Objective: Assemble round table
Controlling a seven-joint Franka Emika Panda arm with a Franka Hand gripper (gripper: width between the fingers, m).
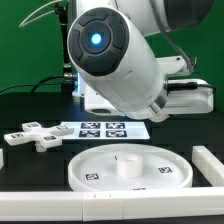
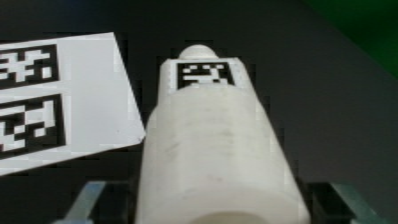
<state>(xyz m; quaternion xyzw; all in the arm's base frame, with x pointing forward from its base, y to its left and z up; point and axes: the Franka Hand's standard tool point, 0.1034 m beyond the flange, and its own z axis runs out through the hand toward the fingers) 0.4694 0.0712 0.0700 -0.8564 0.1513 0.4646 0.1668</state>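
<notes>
While arm (image 1: 110, 50) fills upper centre of exterior view, claw (image 2: 205, 205) grips leg (image 2: 214, 125) lengthwise, tagged end pointing away from wrist camera. Beside leg in wrist view, marker board (image 2: 54, 90) on dark worktop (image 2: 338, 60). Lower centre of exterior view: disc top (image 1: 100, 165), flat; middle left: cross foot (image 1: 35, 135), apart from it.

The arm (image 1: 115, 65) hides tool (image 2: 210, 200) and leg (image 2: 210, 120) in the exterior view.

On my screen the arm (image 1: 135, 80) is glossy white and bulbous — one joint carries a round black cap (image 1: 95, 40) with a glowing blue light. A thin dark cable (image 1: 38, 25) trails off it, and the fingers (image 2: 89, 203) of the gripper (image 2: 205, 208) look dim grey.
</notes>
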